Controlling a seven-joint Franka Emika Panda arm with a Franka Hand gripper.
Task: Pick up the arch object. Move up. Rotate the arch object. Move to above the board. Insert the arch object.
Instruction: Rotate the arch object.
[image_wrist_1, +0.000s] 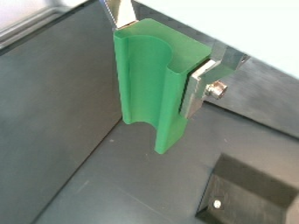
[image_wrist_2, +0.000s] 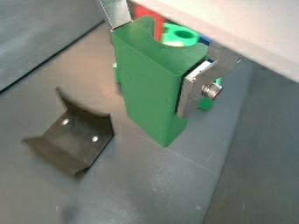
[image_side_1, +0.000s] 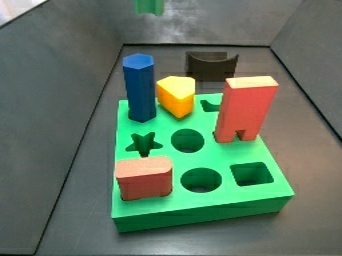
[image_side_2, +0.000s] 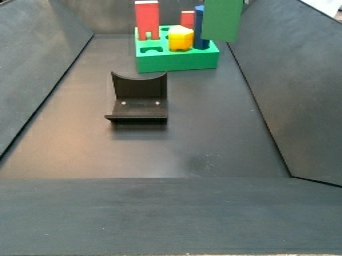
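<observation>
We see the gripper (image_wrist_2: 152, 48) holding the arch object (image_wrist_2: 149, 79) above the floor. The fixture (image_side_2: 136, 98) sits in front of the board (image_side_2: 178, 58)

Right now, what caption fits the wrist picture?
Claw holds the green arch object up above the dark floor, fixture below.

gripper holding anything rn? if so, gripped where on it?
Yes: the gripper is shut on the arch object, silver fingers clamping its two opposite sides near the upper end, lifted off the floor. The fixture lies below.
</observation>
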